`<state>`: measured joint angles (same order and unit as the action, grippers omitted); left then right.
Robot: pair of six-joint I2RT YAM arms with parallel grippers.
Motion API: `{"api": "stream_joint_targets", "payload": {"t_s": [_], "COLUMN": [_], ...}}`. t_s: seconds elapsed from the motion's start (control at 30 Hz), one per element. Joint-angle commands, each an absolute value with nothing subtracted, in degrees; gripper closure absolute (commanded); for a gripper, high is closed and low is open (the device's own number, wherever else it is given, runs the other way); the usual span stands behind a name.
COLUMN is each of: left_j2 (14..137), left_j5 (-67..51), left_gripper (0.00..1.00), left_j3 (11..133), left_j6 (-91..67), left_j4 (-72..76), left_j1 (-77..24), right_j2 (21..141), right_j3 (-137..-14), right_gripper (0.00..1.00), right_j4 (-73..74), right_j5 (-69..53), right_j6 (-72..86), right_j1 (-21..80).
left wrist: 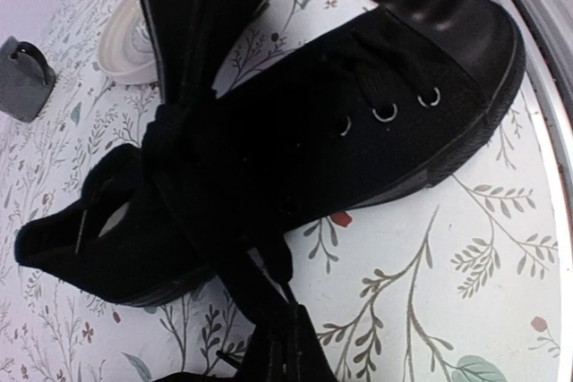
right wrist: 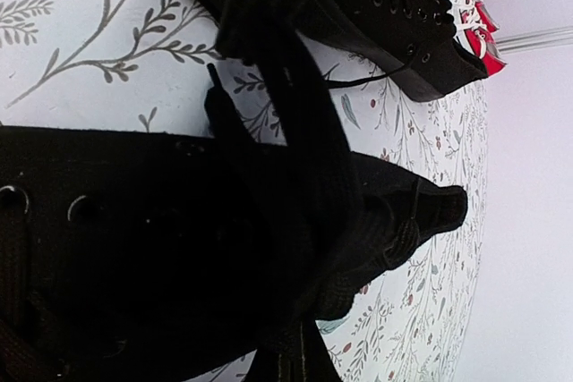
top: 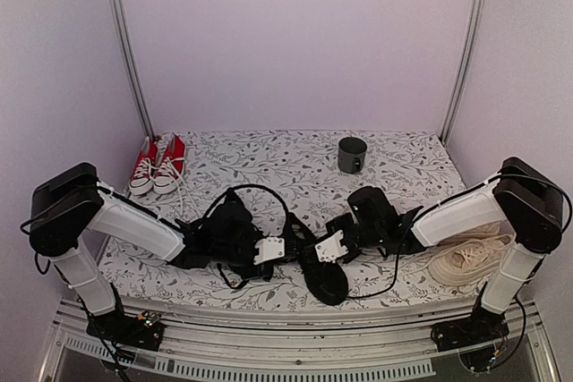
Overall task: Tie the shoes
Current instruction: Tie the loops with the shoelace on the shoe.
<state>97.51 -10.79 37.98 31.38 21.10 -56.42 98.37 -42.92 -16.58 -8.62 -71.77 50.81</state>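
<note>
One black shoe (top: 327, 284) lies at the table's front middle, toe towards the near edge. Both grippers meet over it. My left gripper (top: 288, 252) is shut on a black lace (left wrist: 255, 266) that runs taut from its tips (left wrist: 288, 333) up to the shoe (left wrist: 385, 140), whose metal eyelets show. My right gripper (top: 312, 252) is also shut on a flat black lace (right wrist: 295, 123) that rises from its tips (right wrist: 309, 355) across the shoe (right wrist: 134, 257). The other black shoe (top: 231, 221) lies to the left, partly hidden under my left arm, with its own laces threaded (right wrist: 394, 15).
Small red-and-white sneakers (top: 157, 165) stand at the back left. A grey mug (top: 352, 155) is at the back centre. Cream sneakers (top: 470, 257) lie at the right by my right arm. A metal rail runs along the table's near edge (top: 295, 315).
</note>
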Motion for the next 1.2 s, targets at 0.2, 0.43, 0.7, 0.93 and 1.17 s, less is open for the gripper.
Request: {"api": "stream_joint_targets", "payload": {"t_s": [0.2,0.43,0.7,0.93,1.17], "left_j2": [100.6,102.5,101.9,96.8,90.6], "left_j5": [-13.7,-12.9,-13.4,-13.2,-11.8], "left_gripper": [1.00,1.00,1.00,0.60,0.52], "left_j3": [39.4,40.1,40.1,39.1,38.2], "left_j6": [32.9,32.2,31.4,31.7,34.1], "left_j4": [15.6,15.5,16.5,17.8,14.3], "left_j1": [-56.8,-55.5,-54.9,-55.1,-56.4], "right_j2": [100.2,101.3,101.2,95.0,86.1], "right_j3": [-44.7,-44.9,-44.9,-42.0,-37.9], "right_gripper": [0.99,0.99,0.98,0.52,0.42], "right_j4": [-19.6,-19.6,-20.2,-21.9,-20.8], "right_j5": [-9.4,-10.0,-11.0,-12.1,-10.3], "right_j6": [-71.0,-72.8,-72.7,-72.1,-72.8], "right_j1": [48.4,48.4,48.5,48.5,48.6]}}
